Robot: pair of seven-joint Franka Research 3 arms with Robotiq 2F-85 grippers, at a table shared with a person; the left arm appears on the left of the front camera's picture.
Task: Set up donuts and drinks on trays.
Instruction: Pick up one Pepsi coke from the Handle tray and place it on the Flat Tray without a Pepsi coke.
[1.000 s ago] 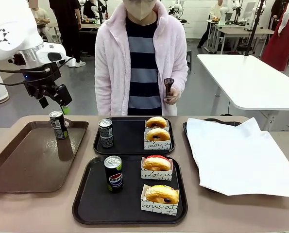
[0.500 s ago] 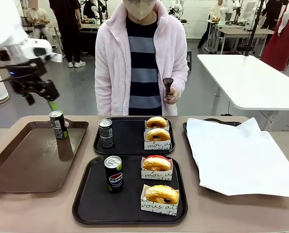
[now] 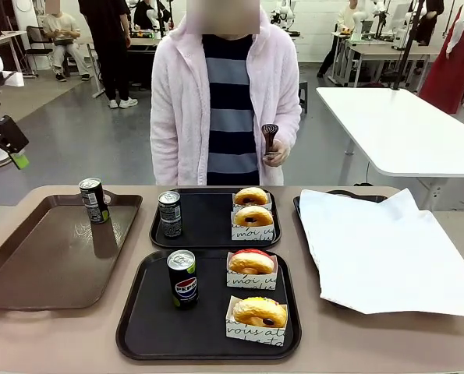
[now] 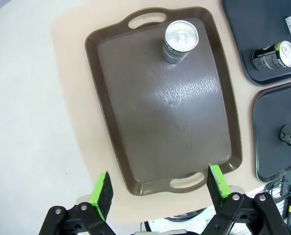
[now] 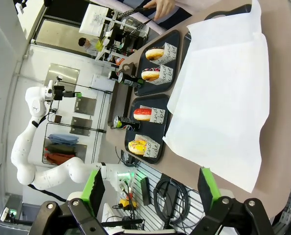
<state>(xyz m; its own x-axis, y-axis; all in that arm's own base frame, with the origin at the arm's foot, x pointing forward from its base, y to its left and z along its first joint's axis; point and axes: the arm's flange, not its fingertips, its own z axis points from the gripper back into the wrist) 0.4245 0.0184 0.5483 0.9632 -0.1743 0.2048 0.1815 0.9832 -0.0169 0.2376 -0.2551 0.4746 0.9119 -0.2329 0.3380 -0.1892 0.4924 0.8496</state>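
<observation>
Now the left pincer (image 4: 158,188) hangs high over the glossy brown plastic tray (image 4: 135,147), its green-padded fingers (image 4: 102,188) spread wide with nothing between them. In the front view that pincer (image 3: 12,149) sits at the far left edge of the frame, above the beige worktop (image 3: 60,335). One grey-and-green aluminium can (image 3: 93,200) stands upright near the far right corner of the brown tray, in the left half of the frame.

At centre frame lie two black plastic trays with rounded corners, one behind the other. The far black tray (image 3: 208,226) carries a grey-and-green can (image 3: 169,213) on its left and two golden-glazed ring donuts (image 3: 252,207) in white paper sleeves on its right. The near black tray (image 3: 146,327) holds a black Pepsi can (image 3: 182,279) at left, with a red-iced donut (image 3: 250,263) and a yellow-glazed donut (image 3: 259,312) at right, both sleeved.

A large white paper sheet (image 3: 380,249) covers the right of the worktop. The right pincer (image 5: 149,188) is also spread and empty, at the bottom of its wrist view.
</observation>
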